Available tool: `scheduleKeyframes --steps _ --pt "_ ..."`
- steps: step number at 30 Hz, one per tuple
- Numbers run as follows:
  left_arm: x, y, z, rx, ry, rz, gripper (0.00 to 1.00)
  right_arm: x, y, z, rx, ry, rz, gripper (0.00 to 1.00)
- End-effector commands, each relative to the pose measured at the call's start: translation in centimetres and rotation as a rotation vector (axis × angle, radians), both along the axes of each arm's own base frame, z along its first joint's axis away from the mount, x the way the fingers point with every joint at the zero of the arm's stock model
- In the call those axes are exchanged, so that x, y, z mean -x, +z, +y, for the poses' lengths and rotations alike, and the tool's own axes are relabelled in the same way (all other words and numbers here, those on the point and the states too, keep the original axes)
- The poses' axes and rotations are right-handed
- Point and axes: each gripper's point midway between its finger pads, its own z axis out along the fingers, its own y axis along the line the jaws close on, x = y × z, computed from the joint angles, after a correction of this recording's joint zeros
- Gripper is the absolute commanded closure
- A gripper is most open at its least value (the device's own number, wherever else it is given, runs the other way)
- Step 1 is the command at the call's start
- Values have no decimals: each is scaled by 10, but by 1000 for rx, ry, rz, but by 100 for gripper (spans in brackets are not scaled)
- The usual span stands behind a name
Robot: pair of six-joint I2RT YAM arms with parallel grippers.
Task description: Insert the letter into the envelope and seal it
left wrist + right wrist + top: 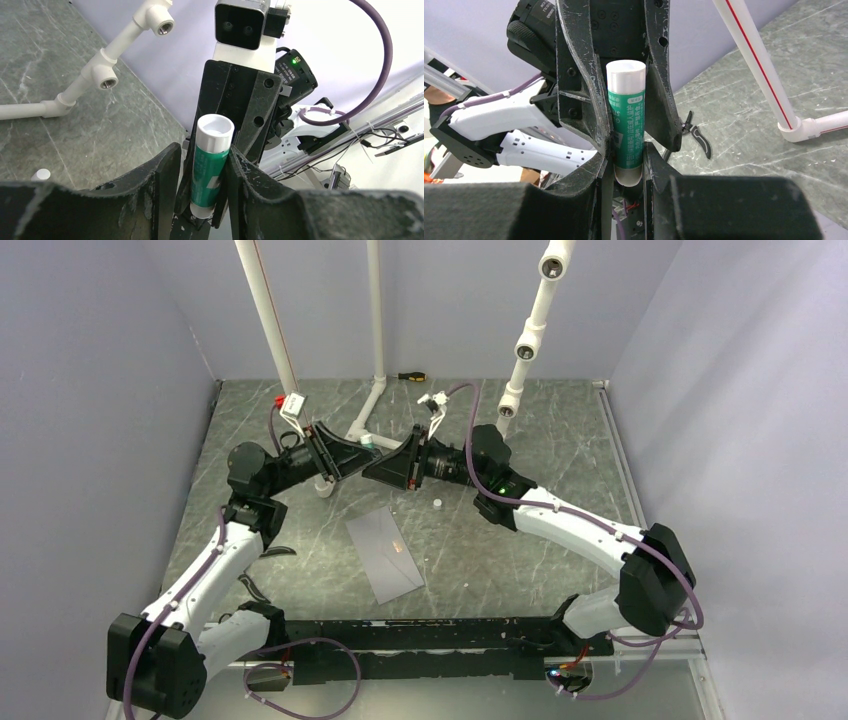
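Your right gripper pinches the glue stick; your left gripper flanks its other end, grip unclear. Toward the arm bases from the glue stick, the envelope lies flat, contents hidden.

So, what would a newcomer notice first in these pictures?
Over the marbled table, the right end effector grips a green-and-white glue stick, and the left end effector flanks the same stick. Closer to the robot, the grey envelope lies flat on the table.
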Motion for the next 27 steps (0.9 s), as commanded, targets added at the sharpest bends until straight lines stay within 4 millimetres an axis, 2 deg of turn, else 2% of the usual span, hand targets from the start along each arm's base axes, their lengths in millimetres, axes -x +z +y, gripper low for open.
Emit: scheduleKeyframes --steps 1,5,7,9,10,11,15,17,19,23,27 --pt "14 11 -2 5 -41 -58 58 -7 43 -12 -118 -69 -98 89" --pt "13 14 -3 24 -40 -61 65 -7 44 -13 -132 -75 -94 89" --pt "13 16 -3 32 -42 -63 75 -8 43 -12 -137 -77 -90 89" --pt "12 17 -3 38 -46 -69 92 -9 43 -12 -142 -81 -87 88" --pt "12 18 -3 36 -47 -72 97 -10 41 -12 -137 -83 -80 86" --pt "12 17 -4 28 -47 -77 97 -11 37 -11 -119 -87 -68 81" --pt "4 3 -2 -86 -5 -102 98 -12 20 -15 5 -104 -68 43" --pt "0 -2 0 -173 25 -144 97 -13 2 -23 111 -131 -43 34" --pt "-2 -1 3 -249 34 -209 98 -11 -5 -33 195 -148 -43 31" --pt "-2 -5 3 -357 -8 -285 98 -5 5 -54 249 -198 -42 28" --pt "0 -7 0 -397 -80 -313 97 -23 21 -67 228 -362 94 30"
